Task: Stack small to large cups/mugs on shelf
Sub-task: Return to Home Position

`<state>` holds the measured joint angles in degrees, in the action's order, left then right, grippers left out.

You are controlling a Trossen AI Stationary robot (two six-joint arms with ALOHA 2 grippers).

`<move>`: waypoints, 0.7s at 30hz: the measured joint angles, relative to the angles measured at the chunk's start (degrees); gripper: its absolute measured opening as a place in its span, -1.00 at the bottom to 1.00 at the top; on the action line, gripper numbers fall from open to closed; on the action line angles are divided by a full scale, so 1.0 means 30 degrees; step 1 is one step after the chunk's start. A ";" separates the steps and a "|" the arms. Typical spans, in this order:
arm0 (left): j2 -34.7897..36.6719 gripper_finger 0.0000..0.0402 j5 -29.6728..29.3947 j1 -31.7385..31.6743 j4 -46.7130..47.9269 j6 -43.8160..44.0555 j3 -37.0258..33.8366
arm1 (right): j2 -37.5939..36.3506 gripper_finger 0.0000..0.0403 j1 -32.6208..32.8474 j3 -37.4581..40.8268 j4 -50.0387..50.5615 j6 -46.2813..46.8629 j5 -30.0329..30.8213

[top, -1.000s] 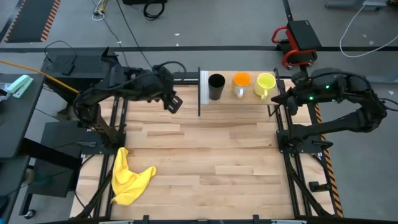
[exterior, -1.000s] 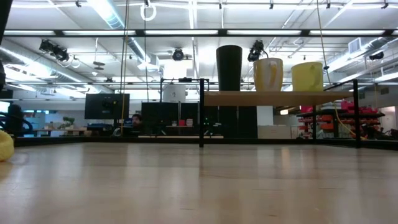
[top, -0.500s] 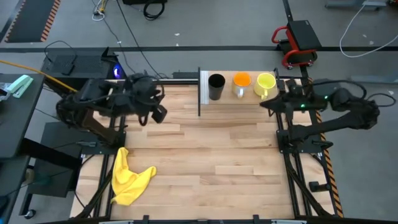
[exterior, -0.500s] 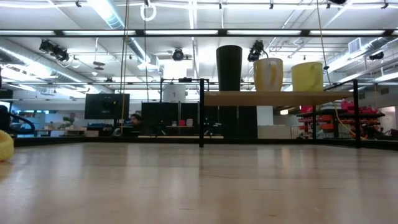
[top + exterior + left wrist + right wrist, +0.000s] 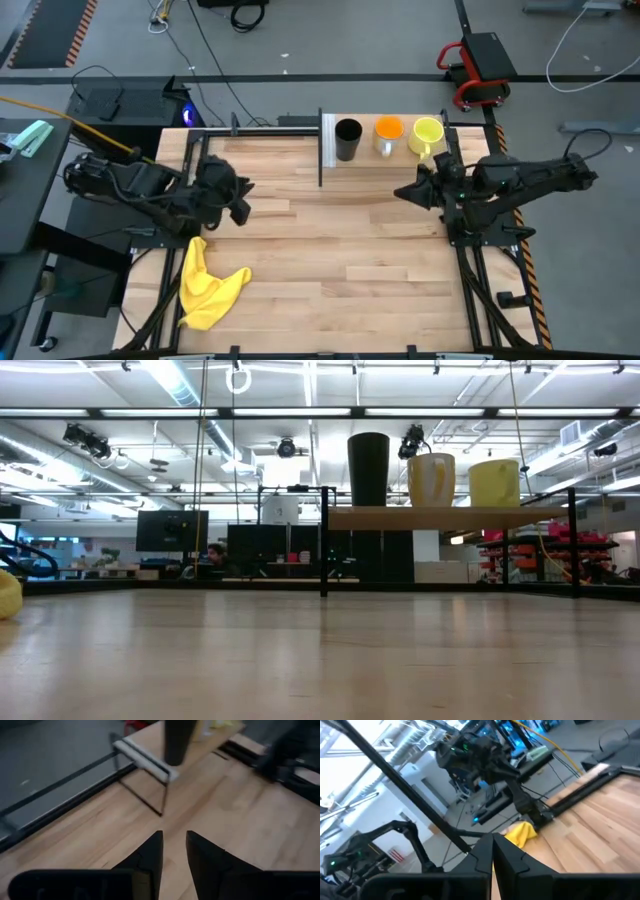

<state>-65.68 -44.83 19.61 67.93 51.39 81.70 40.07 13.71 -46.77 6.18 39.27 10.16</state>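
1. On shelf (image 5: 368,153), far side of tabletop (image 5: 330,250): black cup (image 5: 347,138), orange mug (image 5: 388,131), yellow mug (image 5: 428,132), one row left to right, none touching.
2. Judged done as to placing: all three up; only cloth (image 5: 205,285) down at near left. Left to do: park arms.
3. All upright, mouths up, long axes vertical. Orange mug's handle toward near side.
4. Left gripper (image 5: 240,195) at left edge: narrow gap, empty. Right gripper (image 5: 405,192) at right edge: fingers pressed together, empty.
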 joint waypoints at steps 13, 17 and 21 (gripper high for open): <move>0.4976 -0.68 0.1832 0.0316 -0.9327 -0.3365 -0.8762 | 0.2390 -0.90 0.5010 0.0061 -0.3883 -0.2240 0.5441; 0.6615 -0.71 0.1737 0.0031 -1.2548 -0.3811 -1.0938 | 0.2408 -0.90 0.5944 0.0061 -0.4851 -0.3786 0.6296; 0.7724 -0.75 0.1660 -0.0564 -1.5617 -0.4877 -1.1999 | 0.1157 -0.90 0.6020 0.0975 -0.5475 -0.4252 0.6475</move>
<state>-42.50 -39.85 17.92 21.07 36.76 45.70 43.54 31.77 -43.85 -10.25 26.51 29.58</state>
